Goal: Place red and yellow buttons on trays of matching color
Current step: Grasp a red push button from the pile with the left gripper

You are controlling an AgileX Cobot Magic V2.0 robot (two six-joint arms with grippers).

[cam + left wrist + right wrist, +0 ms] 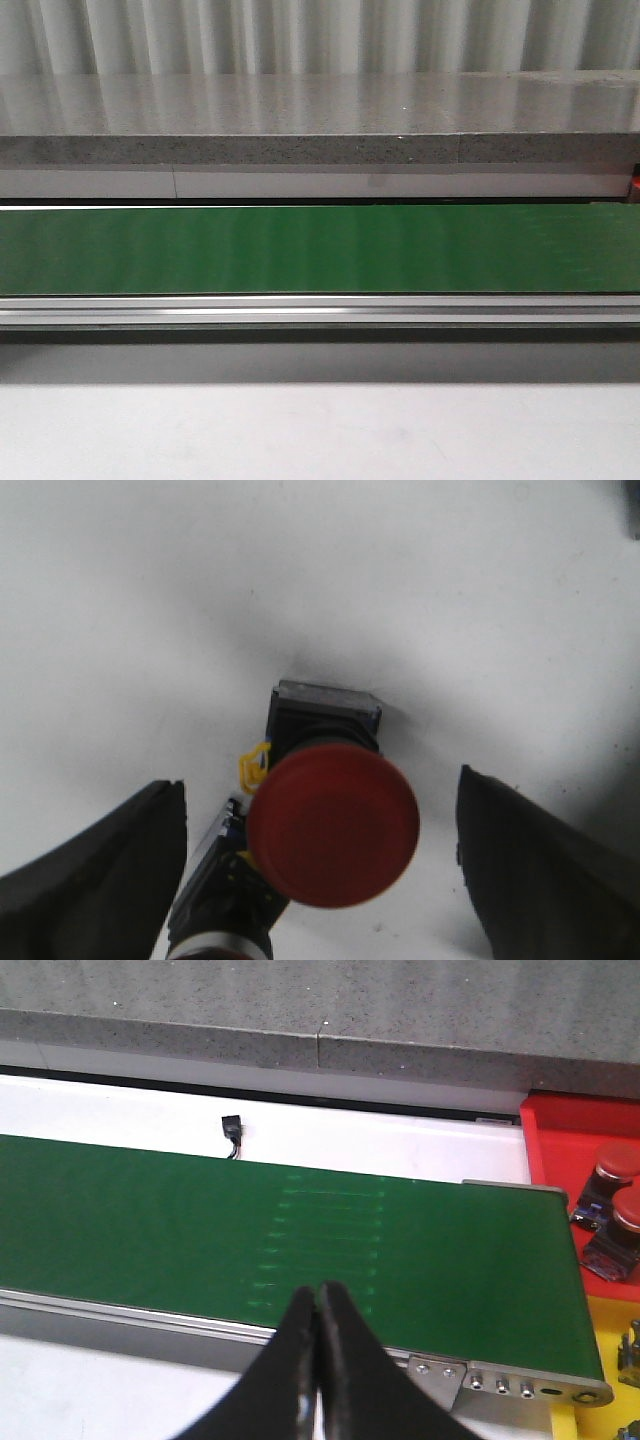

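Observation:
In the left wrist view a red button (pixel 333 823) with a wide mushroom cap stands upright on its black base on the white table. My left gripper (pixel 320 790) is open, with one dark finger on each side of the cap and clear of it. A second button (pixel 222 880) lies on its side against the first one. My right gripper (pixel 320 1298) is shut on nothing, over the near rail of the belt. The red tray (pixel 560 1120) holds two red buttons (pixel 617 1160). The yellow tray (pixel 603 1325) next to it holds dark parts at the frame edge. No yellow button is identifiable.
A green conveyor belt (pixel 320 248) with an aluminium rail (pixel 320 310) crosses the front view, and a grey stone ledge (pixel 320 120) runs behind it. Neither arm shows in that view. A small black connector (pixel 232 1130) lies on the white strip beyond the belt.

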